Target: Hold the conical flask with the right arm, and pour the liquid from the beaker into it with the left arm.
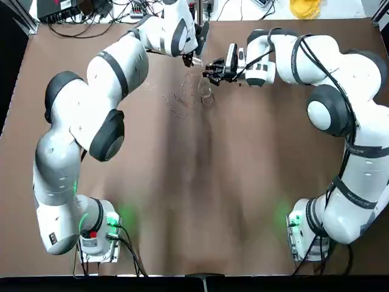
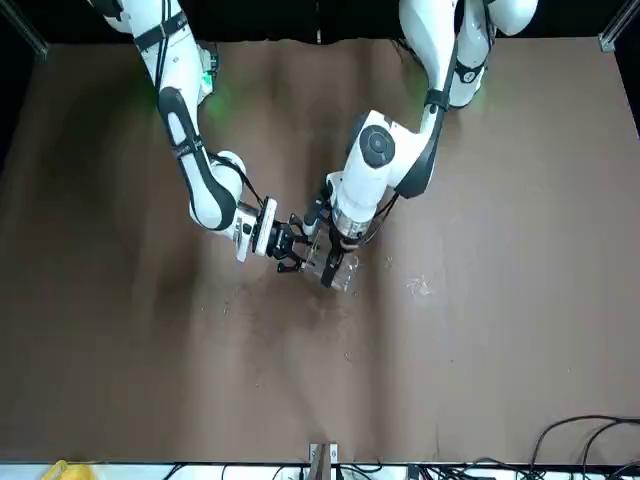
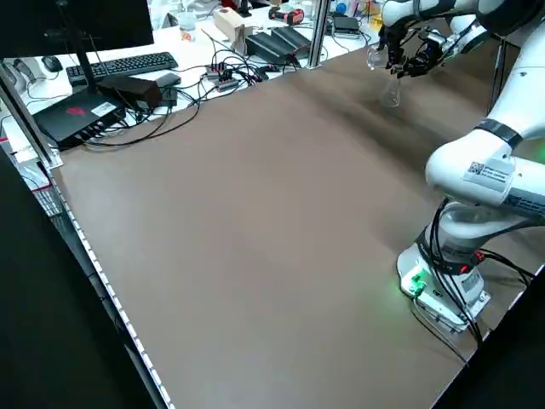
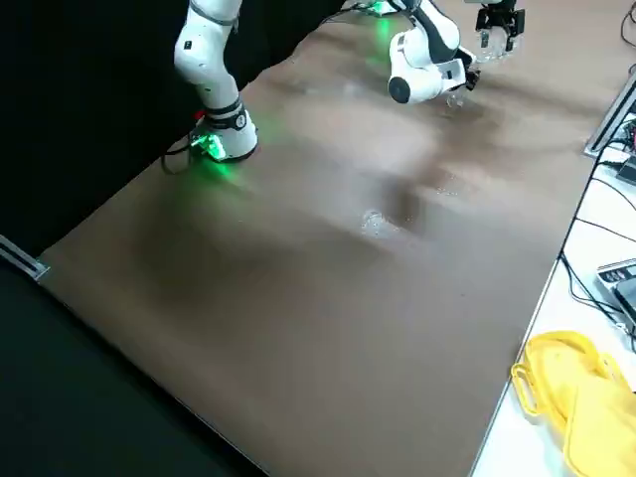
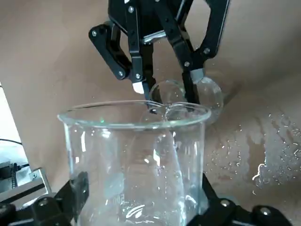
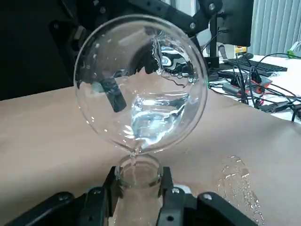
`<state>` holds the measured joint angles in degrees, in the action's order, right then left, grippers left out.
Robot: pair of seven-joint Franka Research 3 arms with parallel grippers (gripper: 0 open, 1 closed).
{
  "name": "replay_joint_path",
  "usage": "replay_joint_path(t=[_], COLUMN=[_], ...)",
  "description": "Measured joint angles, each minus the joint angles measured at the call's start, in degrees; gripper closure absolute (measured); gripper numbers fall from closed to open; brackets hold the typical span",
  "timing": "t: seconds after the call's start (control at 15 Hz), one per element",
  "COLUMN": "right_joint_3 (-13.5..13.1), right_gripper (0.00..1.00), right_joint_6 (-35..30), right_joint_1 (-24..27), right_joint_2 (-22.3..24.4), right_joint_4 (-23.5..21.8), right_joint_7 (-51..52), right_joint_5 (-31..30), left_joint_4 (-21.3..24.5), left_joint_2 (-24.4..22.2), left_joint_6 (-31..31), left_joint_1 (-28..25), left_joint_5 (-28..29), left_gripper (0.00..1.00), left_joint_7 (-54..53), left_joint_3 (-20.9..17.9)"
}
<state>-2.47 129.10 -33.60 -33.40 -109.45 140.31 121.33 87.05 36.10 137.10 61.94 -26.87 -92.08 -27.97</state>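
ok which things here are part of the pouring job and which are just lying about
In the job:
- beaker, tipped, liquid running out, in the left gripper
- conical flask, under the stream, in the right gripper

Just lying about:
- yellow cloth-like item
- keyboard
- monitor
- red-and-black tool

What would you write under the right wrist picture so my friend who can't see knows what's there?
A tipped glass beaker pours clear liquid into the flask gripped by the right gripper. Spilled drops lie on the table.
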Motion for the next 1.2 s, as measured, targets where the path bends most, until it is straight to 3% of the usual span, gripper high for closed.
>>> replay_joint_path(t=[1.2], right_joint_3=[-0.01], right_gripper=[0.61], right_joint_6=[0.17], right_joint_1=[-0.01], right_joint_2=[0.0], right_joint_4=[0.0], right_joint_7=[0.0], right_joint_5=[0.05], left_joint_4=[0.01], left_joint_2=[0.0], left_joint_6=[0.0], left_joint_1=[0.95], left_joint_5=[2.85], left_gripper=[0.02], left_joint_7=[2.16], left_joint_3=[-0.11])
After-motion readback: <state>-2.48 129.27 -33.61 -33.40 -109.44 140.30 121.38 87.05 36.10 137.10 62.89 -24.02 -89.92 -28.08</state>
